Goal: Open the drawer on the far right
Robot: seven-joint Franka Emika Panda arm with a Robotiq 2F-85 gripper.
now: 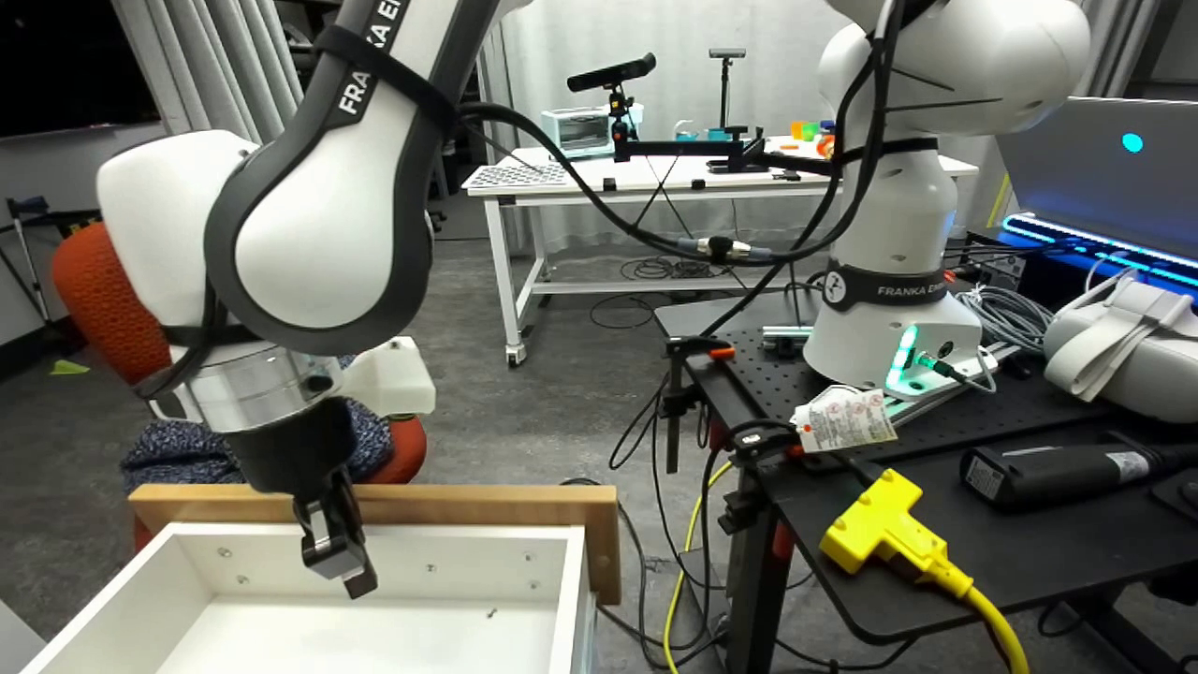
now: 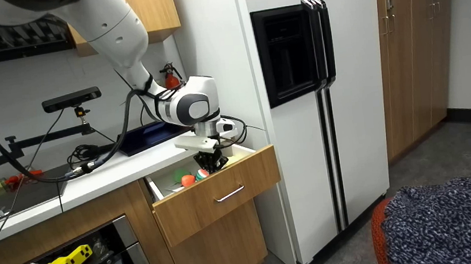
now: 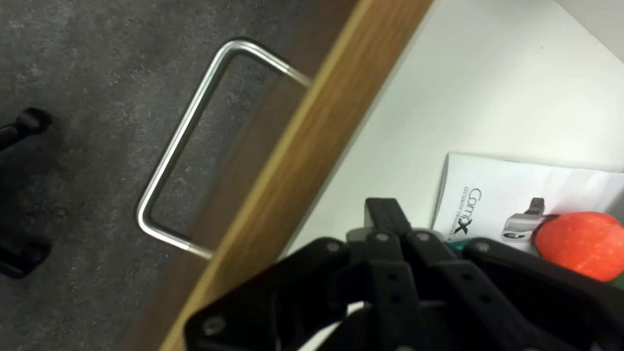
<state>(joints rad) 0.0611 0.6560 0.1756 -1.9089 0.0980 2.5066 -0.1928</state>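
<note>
The drawer stands pulled out, with its wood front panel (image 1: 505, 505) and white inside in view. In an exterior view its front (image 2: 199, 208) sticks out from the counter beside the fridge. Its silver handle (image 2: 229, 193) is on the outer face and also shows in the wrist view (image 3: 178, 131). My gripper (image 1: 356, 576) points down inside the drawer, behind the front panel; it also shows there in an exterior view (image 2: 212, 165). In the wrist view the fingertips (image 3: 387, 212) are together with nothing between them. I cannot tell whether they touch the panel.
A red ball (image 3: 580, 243) and a white booklet (image 3: 492, 195) lie in the drawer. The fridge (image 2: 301, 177) stands right beside it. An orange chair (image 1: 407, 454) with a dark cloth stands in front of the drawer. The counter (image 2: 105, 185) lies behind.
</note>
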